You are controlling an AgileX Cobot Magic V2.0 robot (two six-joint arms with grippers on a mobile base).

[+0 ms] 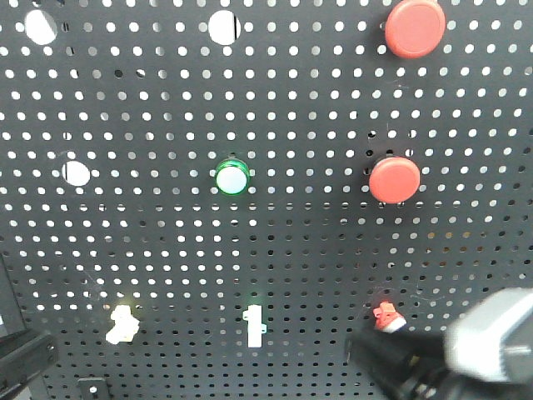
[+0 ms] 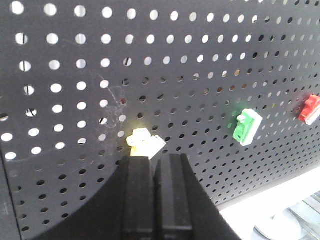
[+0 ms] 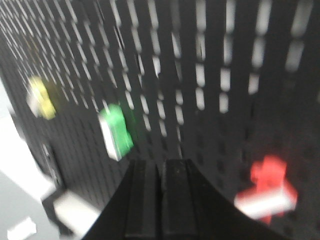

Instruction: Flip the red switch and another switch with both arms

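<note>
The red switch sits low on the right of the black pegboard, its white paddle showing blurred in the right wrist view. My right gripper is shut and empty, left of and below it. From the front its black jaws lie just under the switch, backed by a grey housing. The pale yellow switch is low on the left. My left gripper is shut with its tips to the left of this switch and a little lower; they do not touch it.
Between the two toggles stands a slim white switch, lit green in the wrist views. Higher up are a green-ringed round button and two large red push buttons. A pale surface lies below the board.
</note>
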